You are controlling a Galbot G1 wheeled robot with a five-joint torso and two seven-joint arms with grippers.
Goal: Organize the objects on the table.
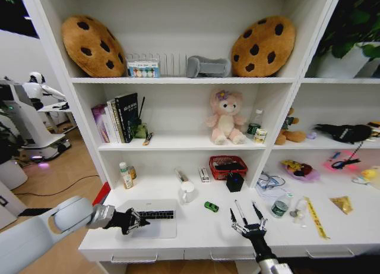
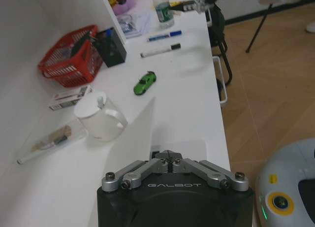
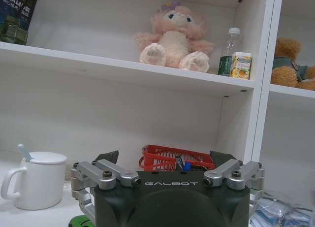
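Two GALBOT-marked grippers at the long white table [image 1: 202, 229].
Left gripper [image 1: 140, 219], jaws together, over thin silver-white laptop [image 1: 155, 221]; right gripper [image 1: 248, 214], jaws apart, near tiny green toy car [image 1: 211, 207].

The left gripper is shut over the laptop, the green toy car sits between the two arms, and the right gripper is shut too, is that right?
Not quite. The left gripper is shut over the laptop, and the green toy car sits between the arms, but the right gripper is open: the head view shows its fingers spread apart above the table.
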